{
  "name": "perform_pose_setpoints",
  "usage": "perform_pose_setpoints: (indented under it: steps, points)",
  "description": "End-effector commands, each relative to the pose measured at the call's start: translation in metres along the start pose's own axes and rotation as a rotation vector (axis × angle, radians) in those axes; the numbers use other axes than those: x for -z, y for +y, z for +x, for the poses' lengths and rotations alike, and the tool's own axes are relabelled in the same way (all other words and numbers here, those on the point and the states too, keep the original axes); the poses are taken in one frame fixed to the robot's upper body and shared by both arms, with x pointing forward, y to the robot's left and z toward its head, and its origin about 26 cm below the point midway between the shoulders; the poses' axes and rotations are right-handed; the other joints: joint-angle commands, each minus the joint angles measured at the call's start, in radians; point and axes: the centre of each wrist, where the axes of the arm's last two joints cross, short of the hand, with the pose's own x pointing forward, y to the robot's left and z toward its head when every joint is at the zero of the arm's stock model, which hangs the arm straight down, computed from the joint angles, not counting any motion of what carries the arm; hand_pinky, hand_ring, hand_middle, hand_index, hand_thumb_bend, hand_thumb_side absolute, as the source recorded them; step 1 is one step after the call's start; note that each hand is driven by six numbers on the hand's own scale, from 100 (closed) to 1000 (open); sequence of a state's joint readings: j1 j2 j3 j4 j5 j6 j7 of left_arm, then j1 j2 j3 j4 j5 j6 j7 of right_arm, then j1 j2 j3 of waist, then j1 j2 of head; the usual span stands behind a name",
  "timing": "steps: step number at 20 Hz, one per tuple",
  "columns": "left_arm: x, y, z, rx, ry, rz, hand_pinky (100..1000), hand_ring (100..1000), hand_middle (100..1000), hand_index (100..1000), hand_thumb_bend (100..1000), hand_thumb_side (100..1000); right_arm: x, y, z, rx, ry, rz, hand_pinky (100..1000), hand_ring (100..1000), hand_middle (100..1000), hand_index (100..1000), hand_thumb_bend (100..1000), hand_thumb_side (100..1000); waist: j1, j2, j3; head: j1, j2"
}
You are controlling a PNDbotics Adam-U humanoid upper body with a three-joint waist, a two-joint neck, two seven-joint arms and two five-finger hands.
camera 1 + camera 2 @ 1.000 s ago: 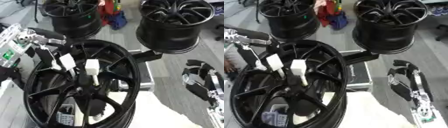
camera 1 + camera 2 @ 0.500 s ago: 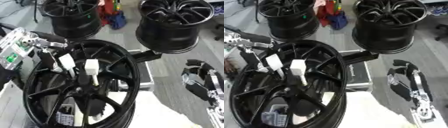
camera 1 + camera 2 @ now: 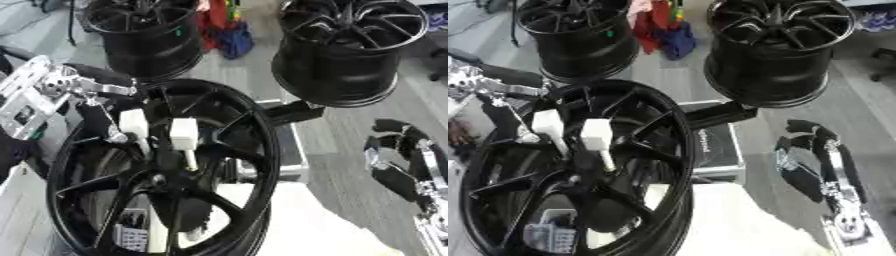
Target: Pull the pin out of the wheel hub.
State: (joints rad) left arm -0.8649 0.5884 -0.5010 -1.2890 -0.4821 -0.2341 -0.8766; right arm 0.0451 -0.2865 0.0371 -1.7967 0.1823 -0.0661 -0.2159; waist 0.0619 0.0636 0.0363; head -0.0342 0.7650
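Black wheel hub (image 3: 166, 175) — white pins (image 3: 184, 135) (no legible writing)

Grey floor (image 3: 236, 75), red and blue clutter (image 3: 662, 27) behind.

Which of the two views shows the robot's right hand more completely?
The right eye view: the right hand appears whole, idle and open beside the wheel hub. The left eye view crops it at the picture's right edge.

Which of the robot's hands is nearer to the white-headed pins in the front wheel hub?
Left. The left hand reaches over the front wheel's upper-left rim, close beside the white-headed pins. The right hand hangs well right of the wheel, apart from it.
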Motion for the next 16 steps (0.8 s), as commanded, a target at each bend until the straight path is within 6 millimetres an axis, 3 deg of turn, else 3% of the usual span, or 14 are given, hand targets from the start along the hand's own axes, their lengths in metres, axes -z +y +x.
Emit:
perform_pose_setpoints:
  steps: [1, 3, 10, 16]
  points:
    - [-0.015, 0.012, -0.002, 0.033, -0.005, 0.004, 502, 441, 527, 693, 155, 100, 0.003, -0.005, 0.003, -0.008, -0.017, -0.002, 738, 612, 671, 752, 100, 100, -0.002, -0.009, 0.001, 0.002, 0.002]
    - [-0.017, 0.013, -0.003, 0.03, -0.007, 0.008, 485, 425, 509, 676, 100, 100, 0.003, -0.005, 0.003, -0.008, -0.016, -0.001, 738, 612, 671, 752, 100, 100, -0.001, -0.009, 0.002, 0.003, 0.002]
    - [-0.03, 0.021, -0.004, 0.034, -0.009, 0.04, 465, 401, 481, 651, 100, 100, 0.003, -0.005, 0.002, -0.01, -0.014, -0.001, 738, 612, 671, 751, 100, 100, 0.0, -0.01, 0.002, 0.006, 0.002]
    - [-0.069, 0.044, -0.004, 0.058, 0.016, 0.137, 462, 392, 473, 646, 100, 103, 0.002, -0.006, 0.001, -0.013, -0.01, -0.001, 739, 612, 671, 752, 100, 100, 0.001, -0.013, 0.006, 0.005, -0.001]
